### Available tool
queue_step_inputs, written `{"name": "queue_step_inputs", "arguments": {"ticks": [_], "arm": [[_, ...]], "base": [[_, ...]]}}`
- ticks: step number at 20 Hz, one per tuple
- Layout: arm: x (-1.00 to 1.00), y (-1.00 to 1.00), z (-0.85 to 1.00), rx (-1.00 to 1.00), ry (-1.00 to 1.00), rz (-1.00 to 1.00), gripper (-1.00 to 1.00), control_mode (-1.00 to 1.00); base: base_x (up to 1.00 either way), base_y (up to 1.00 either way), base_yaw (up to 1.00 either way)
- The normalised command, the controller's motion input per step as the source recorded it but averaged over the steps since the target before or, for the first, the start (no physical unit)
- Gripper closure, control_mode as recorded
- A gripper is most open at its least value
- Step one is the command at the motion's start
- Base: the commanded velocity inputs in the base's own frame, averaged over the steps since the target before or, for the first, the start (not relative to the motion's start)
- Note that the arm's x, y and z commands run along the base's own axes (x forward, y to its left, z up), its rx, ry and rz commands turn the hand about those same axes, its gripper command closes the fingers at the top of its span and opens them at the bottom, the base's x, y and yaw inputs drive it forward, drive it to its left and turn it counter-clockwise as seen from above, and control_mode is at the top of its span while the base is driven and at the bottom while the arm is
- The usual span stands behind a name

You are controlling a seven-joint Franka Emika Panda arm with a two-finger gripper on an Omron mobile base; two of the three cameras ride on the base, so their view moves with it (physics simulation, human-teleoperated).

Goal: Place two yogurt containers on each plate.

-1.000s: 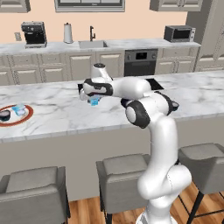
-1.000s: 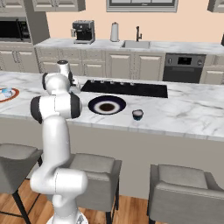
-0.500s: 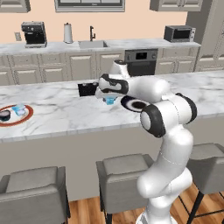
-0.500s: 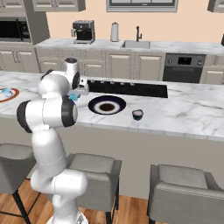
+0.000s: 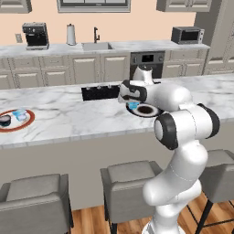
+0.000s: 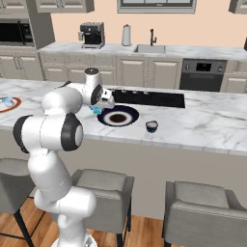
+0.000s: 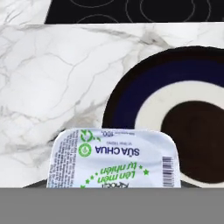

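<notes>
1. The gripper (image 5: 133,103) is closed on a light blue yogurt cup (image 5: 133,106), which it holds in the air just above the near-left rim of the dark plate (image 5: 151,111).
2. In the hand view the held cup's printed white foil lid (image 7: 114,159) sits low in the picture, with the dark plate (image 7: 144,100) above and to the right of it and bare marble counter (image 7: 57,78) to the left.
3. The dark plate lies on the marble counter directly in front of the black cooktop (image 6: 149,98). It has a navy band, a pale ring and a dark centre.
4. A dark navy yogurt cup (image 6: 152,126) stands on the counter just right of the dark plate, apart from it.
5. The red-rimmed plate (image 5: 28,121) lies far to the left of the dark plate, near the counter's left end.
6. On the red-rimmed plate are 2 cups: a dark cup (image 5: 4,120) on its left side and a pale blue cup (image 5: 19,114) just right of that.
7. From the right base camera the red-rimmed plate (image 6: 14,103) is cut by the left edge, with a pale blue cup showing on it.
</notes>
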Motion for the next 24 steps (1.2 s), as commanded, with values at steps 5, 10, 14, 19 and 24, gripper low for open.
{"name": "queue_step_inputs", "arguments": {"ticks": [5,10,14,19,24], "arm": [[0.38,-0.48,-0.01,-0.02,0.0,-0.14,1.0,-1.0],[0.18,-0.29,-0.19,0.01,0.03,-0.09,1.0,-1.0],[0.0,-0.13,-0.17,0.04,0.0,-0.06,1.0,-1.0],[-0.18,0.0,-0.2,0.01,0.0,-0.05,-1.0,-1.0],[0.0,0.0,-0.09,0.0,-0.01,-0.03,-1.0,-1.0]], "base": [[0.0,0.0,0.0],[0.0,0.0,0.0],[0.0,0.0,0.0],[0.0,0.0,0.0],[0.0,0.0,0.0]]}}
